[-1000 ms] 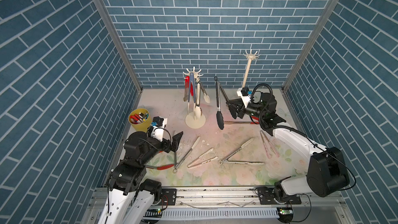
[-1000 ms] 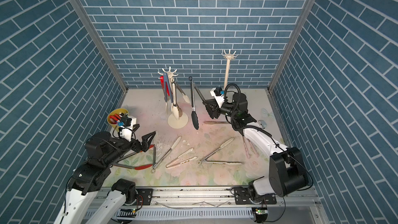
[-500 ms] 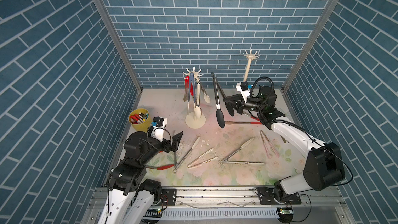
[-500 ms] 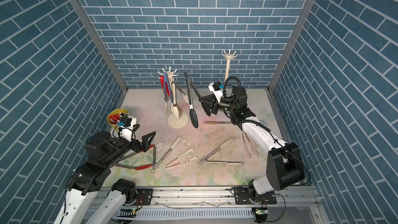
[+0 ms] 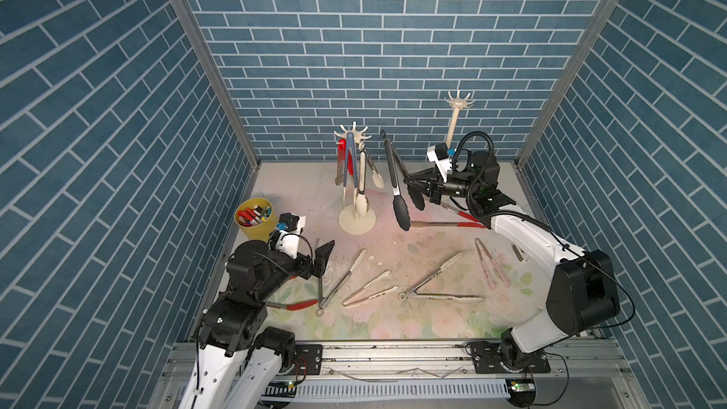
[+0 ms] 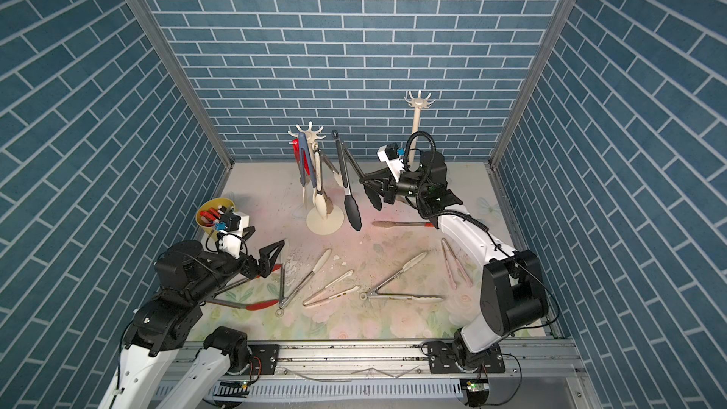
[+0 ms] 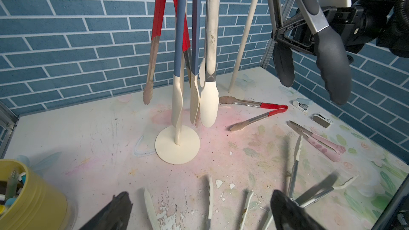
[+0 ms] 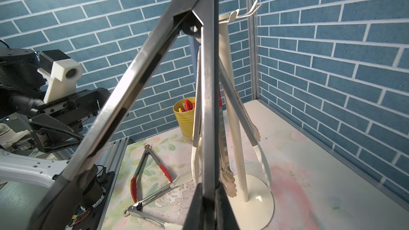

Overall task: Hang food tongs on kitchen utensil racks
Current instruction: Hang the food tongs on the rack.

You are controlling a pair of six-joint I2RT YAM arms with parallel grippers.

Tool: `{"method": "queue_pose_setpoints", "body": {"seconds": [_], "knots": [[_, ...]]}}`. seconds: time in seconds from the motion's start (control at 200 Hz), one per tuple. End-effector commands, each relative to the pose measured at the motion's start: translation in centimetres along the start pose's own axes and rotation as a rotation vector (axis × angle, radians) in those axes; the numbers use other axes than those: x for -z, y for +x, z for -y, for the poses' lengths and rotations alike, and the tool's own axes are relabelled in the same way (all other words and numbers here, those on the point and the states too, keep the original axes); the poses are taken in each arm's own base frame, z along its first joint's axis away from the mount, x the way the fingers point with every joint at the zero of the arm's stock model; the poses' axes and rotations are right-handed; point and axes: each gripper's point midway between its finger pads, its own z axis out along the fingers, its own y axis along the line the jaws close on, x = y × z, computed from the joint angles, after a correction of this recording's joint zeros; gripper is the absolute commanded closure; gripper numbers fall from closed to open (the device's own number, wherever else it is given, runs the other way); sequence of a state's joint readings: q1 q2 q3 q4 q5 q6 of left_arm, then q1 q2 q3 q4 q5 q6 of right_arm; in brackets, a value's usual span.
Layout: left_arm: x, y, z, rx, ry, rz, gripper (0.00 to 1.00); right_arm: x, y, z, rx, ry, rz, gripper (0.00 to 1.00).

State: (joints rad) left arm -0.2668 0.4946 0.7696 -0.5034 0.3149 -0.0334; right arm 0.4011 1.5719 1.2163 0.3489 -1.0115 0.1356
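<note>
Pinching one steel arm of the black-tipped tongs [image 5: 401, 210] in the right gripper [image 5: 409, 182], with fingers closed narrow on it. Holding that pair clear of the desk [image 5: 299, 198], hinge ring upward, black tips hanging down and spread in a V. Placed between the two kitchen utensil racks: just beside the crown of the near rack [image 5: 354, 226], well apart from the far rack [image 5: 453, 123] at the back wall. Cannot tell from the right wrist view about contact between ring and hook. Hung on the near rack, tips down: red-handled tongs [image 5: 341, 151], slim blue tongs [image 5: 348, 163] and cream-tipped steel tongs [image 5: 377, 179]. Hovering with the left gripper [image 5: 319, 260] high over the desk's left side, with fingers spread wide and around nothing. Lying flat on the desk: a red-tipped pair [image 5: 301, 304] partly under the left arm, a steel pair [image 5: 342, 279] with a cream tip just beside it, a slim beige pair [image 5: 379, 278] and another cream-tipped pair [image 5: 452, 298] in the middle, a slim pink pair [image 5: 485, 265] toward the right arm, and a second red-handled pair [image 5: 440, 224] near the right gripper, below the held tongs. Standing by the left wall, behind the left arm: a yellow cup [image 5: 253, 232] of markers.
</note>
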Motion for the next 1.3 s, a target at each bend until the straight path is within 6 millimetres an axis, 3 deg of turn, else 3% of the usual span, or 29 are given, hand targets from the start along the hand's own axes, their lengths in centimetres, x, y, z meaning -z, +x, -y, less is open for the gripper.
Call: {"method": "queue_pose_setpoints", "body": {"seconds": [0.0,0.775,1.295], "knots": [[0.0,0.3,0.2,-0.007,0.011,-0.003,0.01,-0.4,-1.0,-0.7,-0.007,-0.052,0.002,1.00],[0.1,0.2,0.2,-0.006,0.010,0.003,0.01,-2.7,0.1,0.0,-0.043,-0.088,-0.034,1.00],[0.2,0.1,0.3,-0.009,0.010,0.006,0.01,-3.5,0.9,-0.5,-0.052,-0.121,-0.075,1.00]]}}
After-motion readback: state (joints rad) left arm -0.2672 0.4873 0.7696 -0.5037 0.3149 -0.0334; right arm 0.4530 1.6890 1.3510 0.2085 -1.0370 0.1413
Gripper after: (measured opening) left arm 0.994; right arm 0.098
